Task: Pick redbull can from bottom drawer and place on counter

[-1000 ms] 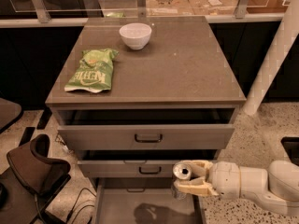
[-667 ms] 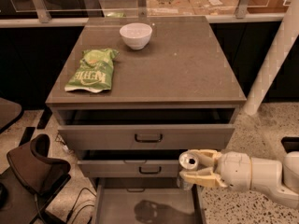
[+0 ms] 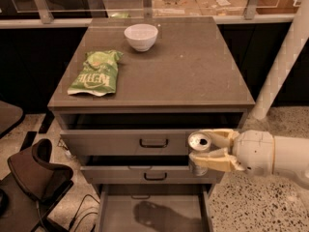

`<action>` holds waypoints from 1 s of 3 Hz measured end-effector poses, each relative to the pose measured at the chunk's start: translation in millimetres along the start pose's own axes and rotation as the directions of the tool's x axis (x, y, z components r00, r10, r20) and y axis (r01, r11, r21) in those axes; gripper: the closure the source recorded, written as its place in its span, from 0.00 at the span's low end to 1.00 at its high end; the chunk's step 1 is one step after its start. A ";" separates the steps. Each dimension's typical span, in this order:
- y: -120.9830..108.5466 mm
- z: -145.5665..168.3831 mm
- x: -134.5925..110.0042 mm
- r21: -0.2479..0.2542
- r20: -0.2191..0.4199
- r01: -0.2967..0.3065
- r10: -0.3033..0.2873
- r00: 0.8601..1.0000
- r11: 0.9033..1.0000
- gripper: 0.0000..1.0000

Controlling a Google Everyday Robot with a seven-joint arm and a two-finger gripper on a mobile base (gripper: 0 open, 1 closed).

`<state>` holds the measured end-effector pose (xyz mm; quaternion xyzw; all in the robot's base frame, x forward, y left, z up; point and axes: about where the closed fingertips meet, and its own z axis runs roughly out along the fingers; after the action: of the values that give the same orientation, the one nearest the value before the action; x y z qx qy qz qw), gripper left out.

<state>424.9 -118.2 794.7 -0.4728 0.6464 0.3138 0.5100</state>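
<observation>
My gripper [image 3: 205,150] comes in from the right and is shut on the redbull can [image 3: 198,150], a slim silver can with a shiny top and pull tab. It holds the can upright in the air in front of the two upper drawers, above the right side of the open bottom drawer [image 3: 152,211], whose grey floor shows only a shadow. The counter [image 3: 183,71] lies above and behind the can.
A white bowl [image 3: 141,36] stands at the counter's back middle. A green chip bag [image 3: 96,73] lies on its left side. A dark chair [image 3: 34,178] stands at lower left. A white post [image 3: 282,62] rises at the right.
My gripper has lifted the redbull can higher, from the level of the middle drawer front to the top drawer front, and shifted slightly right.
</observation>
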 end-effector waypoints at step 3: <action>-14.3 -4.2 -79.5 0.031 -0.059 0.057 -0.055 0.997 0.998 1.00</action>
<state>439.3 -103.9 873.0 -0.4912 0.6525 0.2751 0.5072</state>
